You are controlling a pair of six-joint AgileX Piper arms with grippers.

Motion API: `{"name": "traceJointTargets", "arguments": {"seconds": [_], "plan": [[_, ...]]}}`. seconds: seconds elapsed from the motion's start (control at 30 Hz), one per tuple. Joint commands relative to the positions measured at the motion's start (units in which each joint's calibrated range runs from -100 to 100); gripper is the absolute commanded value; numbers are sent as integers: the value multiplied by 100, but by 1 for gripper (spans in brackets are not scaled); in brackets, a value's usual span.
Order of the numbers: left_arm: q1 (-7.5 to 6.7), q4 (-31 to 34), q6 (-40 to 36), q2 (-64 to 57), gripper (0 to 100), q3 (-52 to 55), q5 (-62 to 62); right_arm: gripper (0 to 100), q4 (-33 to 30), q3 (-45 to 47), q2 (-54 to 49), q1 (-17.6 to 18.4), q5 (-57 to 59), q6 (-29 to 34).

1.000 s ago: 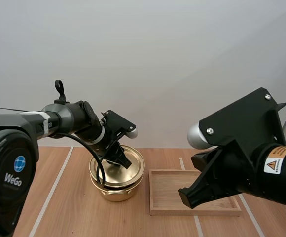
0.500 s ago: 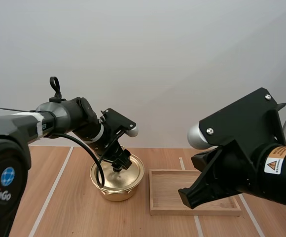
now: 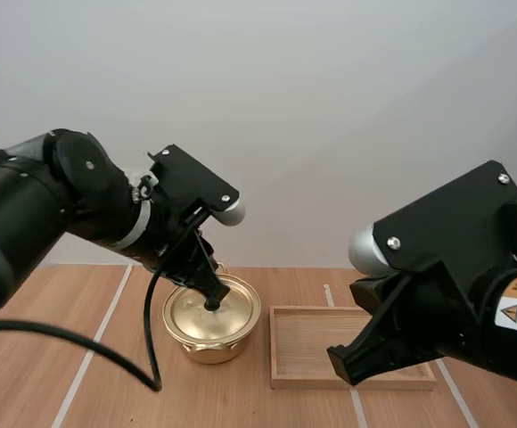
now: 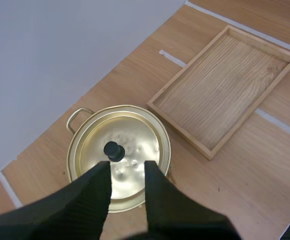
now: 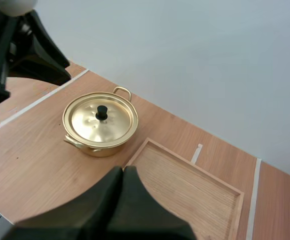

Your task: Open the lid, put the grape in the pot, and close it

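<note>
Gleaming gold pot wears its lid; left pincer released, right pincer clenched.

One pot, one lid, one tray

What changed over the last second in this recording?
The left end effector lowered the tilted lid onto the pot, let go of the knob and drew back a little, now open. The right end effector, shut, barely moved; the pot and the tray stayed put.
</note>
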Motion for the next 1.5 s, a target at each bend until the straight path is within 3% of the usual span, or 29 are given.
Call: {"name": "traceJointTargets", "arguments": {"seconds": [0.0,0.13,0.33,0.43,0.6,0.83,1.0,1.33,1.47], "plan": [[-22,225,-152,-689,0,133,432,0,-22,1,-332,-24,-12,56],[-22,239,-628,-1573,0,472,126,0,-63,1,-646,-24,-29,202],[-22,239,-1250,-2875,0,1435,-1633,0,-492,152,-852,-68,-442,579],[-22,239,-1550,-3596,0,2028,-2346,0,-765,756,-947,-146,-1089,988],[-22,294,-1927,-4326,0,2602,-2398,0,-742,1804,-1145,-242,-2003,1054],[-22,392,-2127,-5390,0,2861,-3710,0,-586,2476,-1785,-324,-2957,1062],[-22,392,-2127,-5572,0,2873,-3737,0,-141,2906,-2099,-324,-4668,1062],[-22,392,-2127,-5572,0,3082,-3979,0,-246,4600,-2099,-341,-7600,1062],[-14,392,-2127,-5603,0,3636,-4319,0,-358,5127,-2115,-513,-8157,1062]]}}
